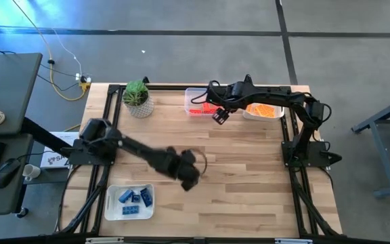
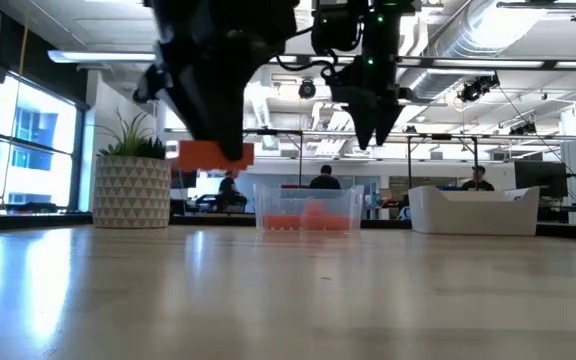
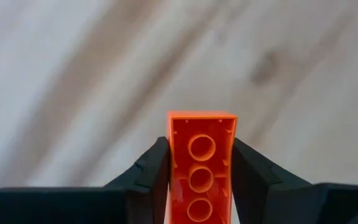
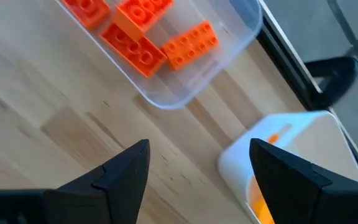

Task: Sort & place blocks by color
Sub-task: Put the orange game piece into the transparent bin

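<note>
Landmark: the potted plant (image 1: 138, 97) at the far left part of the table (image 1: 249, 196); places below are given from it.
Left tool (image 3: 199, 168): clenched on an orange block (image 3: 201, 163), one dark finger (image 3: 151, 177) pressed to each long side of it. In the high view the tool (image 1: 188, 171) is near the middle of the table, toward the near edge and to the right of the plant.
Held block, attitude: in the left wrist view its long axis runs straight out from between the fingers, the free end pointing away from the tool; its hollow underside faces the wrist camera.
Held block, look: bright orange, rectangular, thin walls, a single row of three round tubes inside.
Held block, height: the low view shows it (image 2: 216, 153) clear of the table, level, right of the plant's pot (image 2: 132, 192).
Right tool (image 4: 199, 180): released, its two fingers spread wide with nothing between them. In the high view it (image 1: 220, 114) hangs just beside the clear tray (image 1: 196, 94), which is right of the plant along the far edge.
Clear tray contents: several studded red blocks (image 4: 133, 48) and one paler orange-looking block (image 4: 190, 42).
White tray (image 1: 263, 116): right of the clear tray, farther from the plant, with orange pieces (image 1: 264, 109) inside.
Near tray (image 1: 129, 213): at the near edge, on the plant's side, holding blue blocks (image 1: 134, 198).
</note>
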`<state>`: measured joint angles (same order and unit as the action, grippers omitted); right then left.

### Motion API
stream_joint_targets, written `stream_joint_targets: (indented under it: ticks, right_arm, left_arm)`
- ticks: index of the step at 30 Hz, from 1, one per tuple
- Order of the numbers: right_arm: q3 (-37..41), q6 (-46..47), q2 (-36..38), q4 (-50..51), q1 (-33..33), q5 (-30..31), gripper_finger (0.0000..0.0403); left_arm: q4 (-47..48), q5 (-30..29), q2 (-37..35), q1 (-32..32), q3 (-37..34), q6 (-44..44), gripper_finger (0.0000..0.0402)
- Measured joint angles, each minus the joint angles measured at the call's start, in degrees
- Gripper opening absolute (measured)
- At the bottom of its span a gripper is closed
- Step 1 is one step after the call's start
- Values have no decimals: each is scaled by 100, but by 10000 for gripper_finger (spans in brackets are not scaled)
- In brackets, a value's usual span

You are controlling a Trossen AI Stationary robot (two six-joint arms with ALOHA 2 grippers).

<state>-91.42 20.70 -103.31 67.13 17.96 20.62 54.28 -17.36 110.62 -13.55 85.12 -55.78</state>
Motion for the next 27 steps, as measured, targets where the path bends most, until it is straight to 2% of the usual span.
stream_joint_targets:
  ticks: [10,16,22,27]
  right_arm:
    - [0,166,0,530,-13,35,263]
    - [0,600,0,571,-13,27,263]
    - [0,911,0,595,-13,24,263]
    - [0,1221,0,595,-13,22,263]
  left_arm:
    - [239,-200,-696,1547,0,2023,106]
    - [204,-57,-1047,2595,-2,3091,106]
    - [-14,380,-1167,3527,-2,3945,106]
    - [-582,1023,-1164,4064,-2,4532,106]
